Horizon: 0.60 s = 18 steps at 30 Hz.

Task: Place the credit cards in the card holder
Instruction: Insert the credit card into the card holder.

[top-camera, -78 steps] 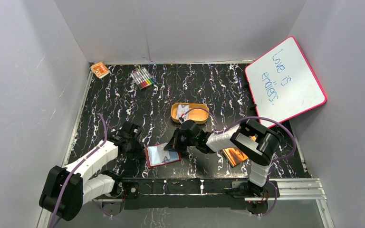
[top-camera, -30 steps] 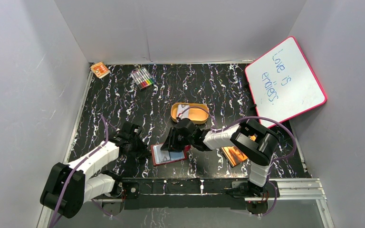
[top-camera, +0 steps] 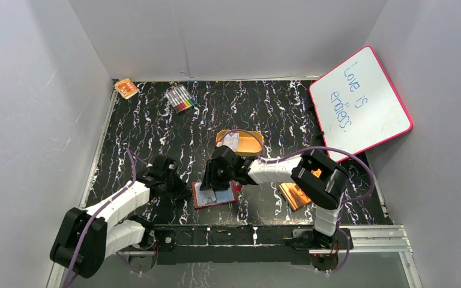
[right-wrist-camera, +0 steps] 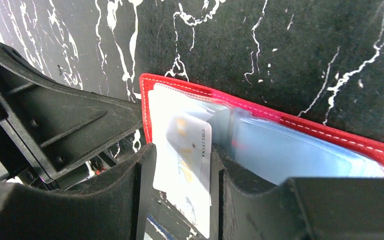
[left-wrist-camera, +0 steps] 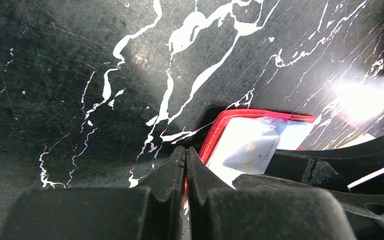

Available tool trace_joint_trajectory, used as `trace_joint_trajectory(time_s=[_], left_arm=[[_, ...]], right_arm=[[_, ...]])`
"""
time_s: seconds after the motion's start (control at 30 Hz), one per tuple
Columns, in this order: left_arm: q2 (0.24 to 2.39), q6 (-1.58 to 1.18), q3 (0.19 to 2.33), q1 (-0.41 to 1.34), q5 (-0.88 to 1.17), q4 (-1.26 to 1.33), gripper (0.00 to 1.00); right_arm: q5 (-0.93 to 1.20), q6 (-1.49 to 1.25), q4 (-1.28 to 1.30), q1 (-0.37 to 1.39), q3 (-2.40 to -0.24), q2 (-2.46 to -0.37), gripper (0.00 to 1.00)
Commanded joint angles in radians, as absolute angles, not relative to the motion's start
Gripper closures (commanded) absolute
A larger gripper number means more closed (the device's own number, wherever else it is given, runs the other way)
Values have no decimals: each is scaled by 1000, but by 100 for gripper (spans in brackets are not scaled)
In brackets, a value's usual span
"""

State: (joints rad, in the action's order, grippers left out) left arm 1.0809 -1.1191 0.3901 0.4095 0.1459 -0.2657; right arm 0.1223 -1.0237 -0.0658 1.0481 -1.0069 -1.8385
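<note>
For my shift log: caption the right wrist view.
Right gripper is open around a credit card over the pockets of the open red card holder.

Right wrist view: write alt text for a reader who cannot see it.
A pale credit card stands between the right gripper's black fingers, its far end over the clear pockets of the open red card holder. The holder lies on a black, white-veined table, and the left gripper reaches its corner from the left.
</note>
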Motion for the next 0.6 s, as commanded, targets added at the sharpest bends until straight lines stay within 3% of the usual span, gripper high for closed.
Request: trace_joint_trajectory(time_s=[0.0,0.57], left_arm=[[1089,-1115,356,417,117,-337,100],[1089,-1117,357,417,121,-335,100]], right_arm=[[33,-969,110,1050,-1021,-1819,48],[-76,-912,246,1052,-1095,-1788,32]])
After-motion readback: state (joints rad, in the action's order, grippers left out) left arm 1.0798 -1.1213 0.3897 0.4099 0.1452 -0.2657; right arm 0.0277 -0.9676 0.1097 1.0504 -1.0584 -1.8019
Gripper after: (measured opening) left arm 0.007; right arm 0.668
